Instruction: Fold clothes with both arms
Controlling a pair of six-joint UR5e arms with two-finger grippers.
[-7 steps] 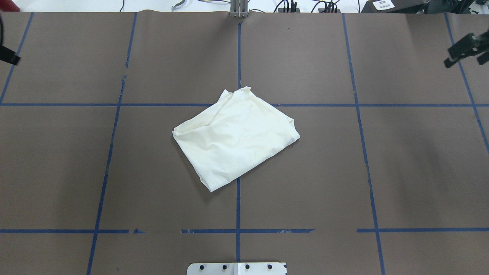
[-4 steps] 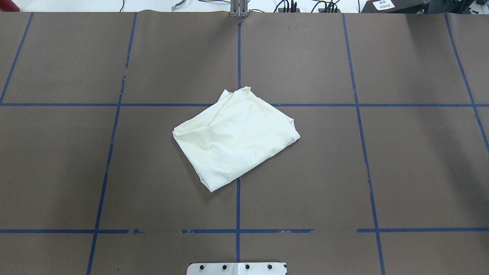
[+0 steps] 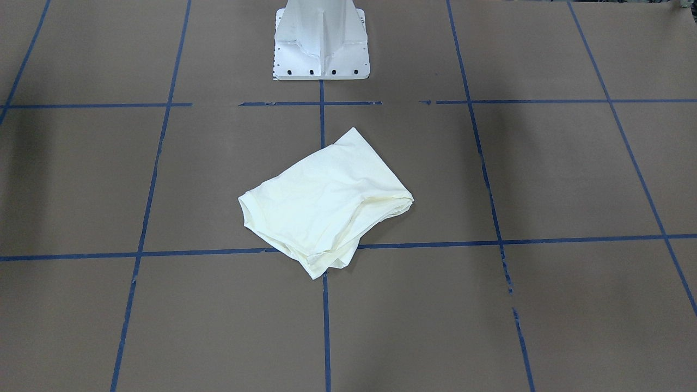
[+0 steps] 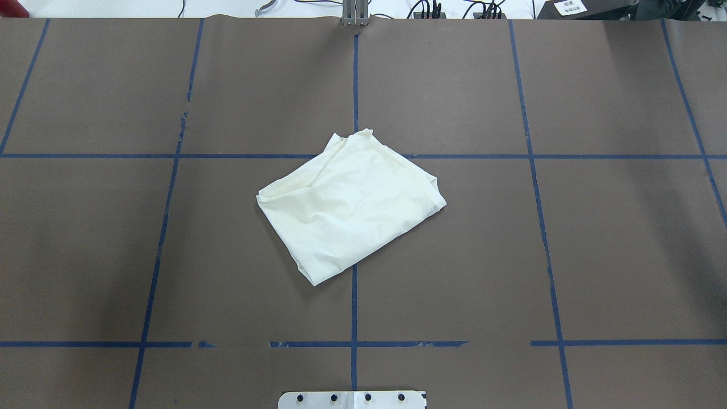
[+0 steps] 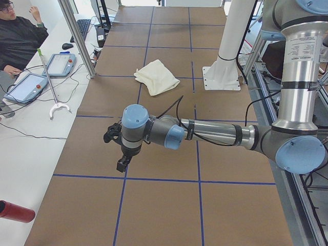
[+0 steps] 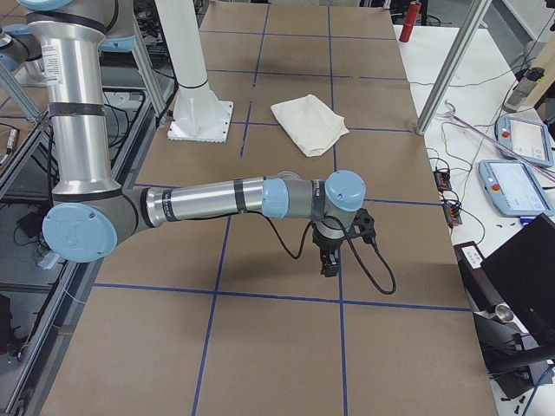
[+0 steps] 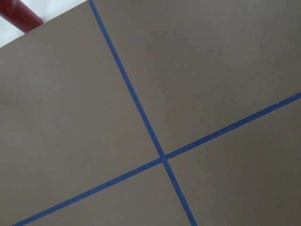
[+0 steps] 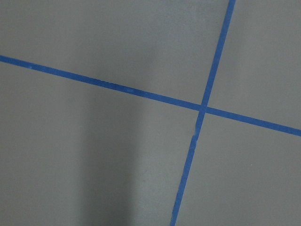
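The clothes are one cream-white shirt (image 4: 349, 204), folded into a rough rectangle and lying alone at the table's middle; no print shows. It also appears in the front view as the shirt (image 3: 326, 201) and in the side views (image 5: 156, 77) (image 6: 310, 124). My left gripper (image 5: 121, 161) hangs over bare table far out to the left of the shirt. My right gripper (image 6: 329, 264) hangs likewise far out to the right. Neither shows in the overhead or front view, but both are open. Both wrist views show brown table and blue tape lines.
The white pedestal base (image 3: 321, 38) stands at the robot's side of the table. A red cylinder (image 5: 15, 211) lies off the left end. A person (image 5: 18, 41) sits beside teach pendants (image 5: 59, 64) and a grabber tool (image 5: 51, 87). Blue tape grids the brown table (image 4: 511, 255).
One second ago both grippers showed at the overhead view's left and right edges; they have since moved outward, out of that view. The shirt has not moved.
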